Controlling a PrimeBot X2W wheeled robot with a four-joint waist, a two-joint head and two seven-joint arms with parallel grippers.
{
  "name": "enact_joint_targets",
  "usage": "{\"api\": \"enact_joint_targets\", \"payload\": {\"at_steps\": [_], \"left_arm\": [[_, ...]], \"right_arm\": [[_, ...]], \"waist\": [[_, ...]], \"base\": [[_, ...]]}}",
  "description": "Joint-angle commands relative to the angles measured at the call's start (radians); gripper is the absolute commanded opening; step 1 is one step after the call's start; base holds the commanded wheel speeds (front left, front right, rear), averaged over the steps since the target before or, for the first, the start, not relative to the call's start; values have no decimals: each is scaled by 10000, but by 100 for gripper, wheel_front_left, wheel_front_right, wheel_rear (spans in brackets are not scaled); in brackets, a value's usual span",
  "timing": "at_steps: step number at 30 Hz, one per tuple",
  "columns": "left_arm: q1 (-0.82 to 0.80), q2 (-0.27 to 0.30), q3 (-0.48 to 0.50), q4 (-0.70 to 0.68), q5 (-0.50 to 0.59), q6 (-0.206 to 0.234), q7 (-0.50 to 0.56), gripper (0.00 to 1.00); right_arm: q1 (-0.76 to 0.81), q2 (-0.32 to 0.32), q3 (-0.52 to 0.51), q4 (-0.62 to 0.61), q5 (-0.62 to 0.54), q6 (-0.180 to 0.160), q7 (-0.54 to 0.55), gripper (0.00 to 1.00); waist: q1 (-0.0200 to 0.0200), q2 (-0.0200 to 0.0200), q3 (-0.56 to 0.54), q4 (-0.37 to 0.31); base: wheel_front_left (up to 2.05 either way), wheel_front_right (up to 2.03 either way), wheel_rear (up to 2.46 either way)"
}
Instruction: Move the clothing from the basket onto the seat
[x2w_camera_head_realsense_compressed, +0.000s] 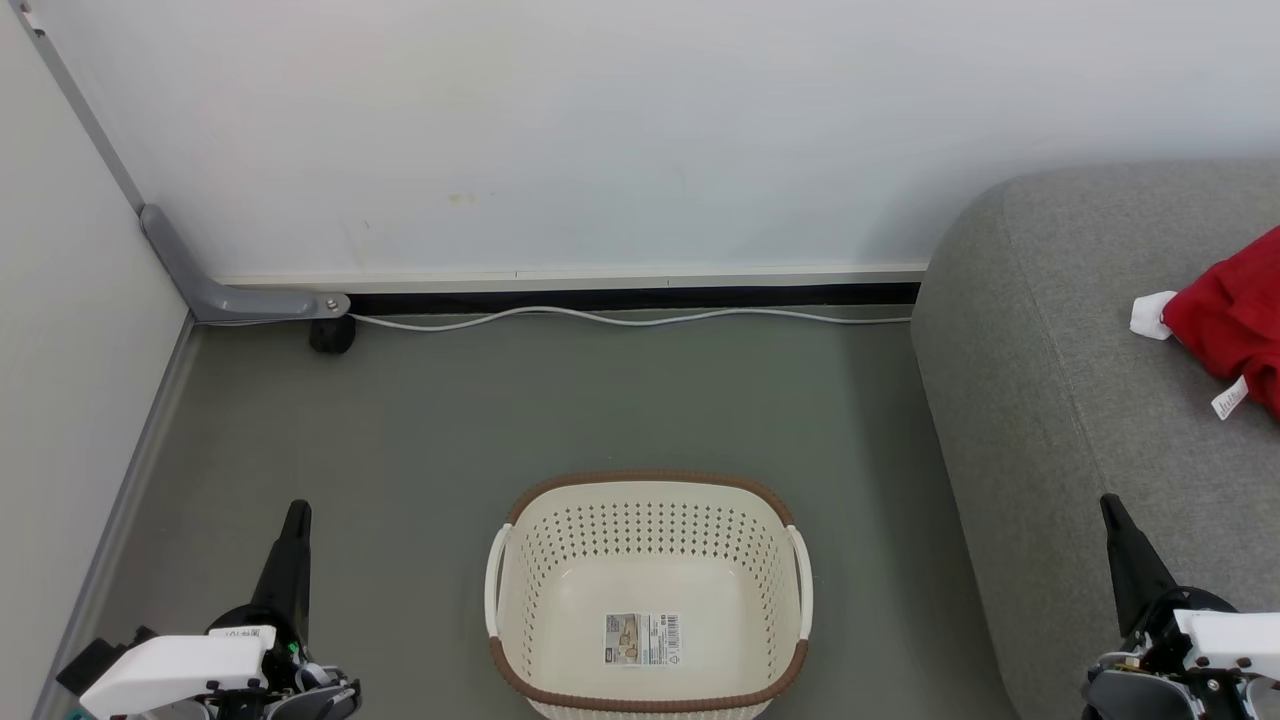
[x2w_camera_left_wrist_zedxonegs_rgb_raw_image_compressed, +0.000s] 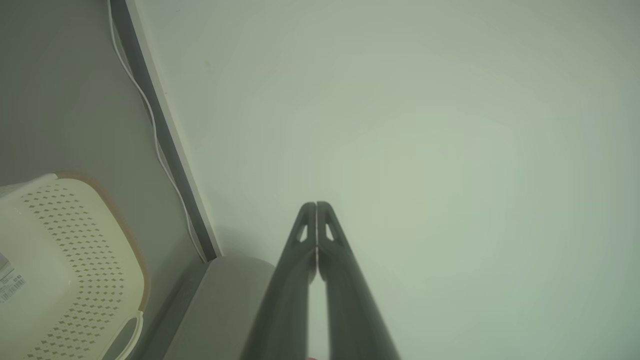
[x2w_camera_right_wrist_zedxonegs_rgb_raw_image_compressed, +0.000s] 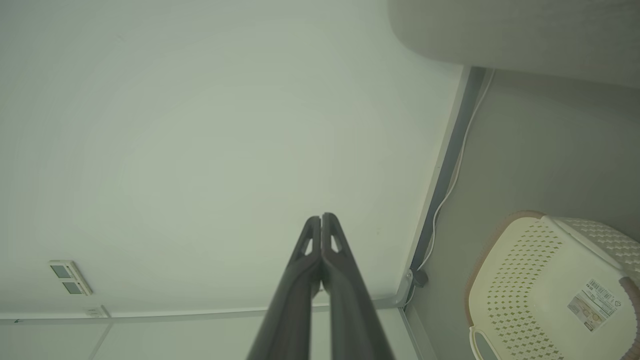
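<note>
The cream basket (x2w_camera_head_realsense_compressed: 648, 505) with its brown rim stands on the floor at the bottom centre, holding only a label sticker (x2w_camera_head_realsense_compressed: 641, 639). Red clothing (x2w_camera_head_realsense_compressed: 1235, 315) with white trim lies on the grey seat (x2w_camera_head_realsense_compressed: 1060, 380) at the right edge. My left gripper (x2w_camera_head_realsense_compressed: 296, 512) is shut at the lower left, well left of the basket. Over the seat's front at the lower right, my right gripper (x2w_camera_head_realsense_compressed: 1108, 505) is shut too. In the wrist views the left gripper (x2w_camera_left_wrist_zedxonegs_rgb_raw_image_compressed: 316, 205) and right gripper (x2w_camera_right_wrist_zedxonegs_rgb_raw_image_compressed: 320, 216) point at the pale wall, empty; the basket (x2w_camera_left_wrist_zedxonegs_rgb_raw_image_compressed: 75, 260) (x2w_camera_right_wrist_zedxonegs_rgb_raw_image_compressed: 530, 280) shows at each side.
A white cable (x2w_camera_head_realsense_compressed: 620, 318) runs along the dark skirting at the back wall. A grey bracket (x2w_camera_head_realsense_compressed: 230, 298) and a small black object (x2w_camera_head_realsense_compressed: 332, 334) sit in the back left corner. A side wall (x2w_camera_head_realsense_compressed: 70, 350) closes the left. Bare grey floor (x2w_camera_head_realsense_compressed: 600, 400) surrounds the basket.
</note>
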Motion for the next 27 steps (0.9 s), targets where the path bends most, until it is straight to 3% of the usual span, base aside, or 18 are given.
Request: {"api": "enact_joint_targets", "payload": {"at_steps": [1,27], "left_arm": [[-561,111,330,-223,55,-73,53,0],[-563,94,355,-223,75,-73,73,0]], "right_arm": [[-368,-101,170,-311,101,44,87,0],[-368,-101,169,-310,101,44,87,0]], "waist": [[-1,0,0,0],[-1,0,0,0]], "base": [[0,0,0],[0,0,0]]}}
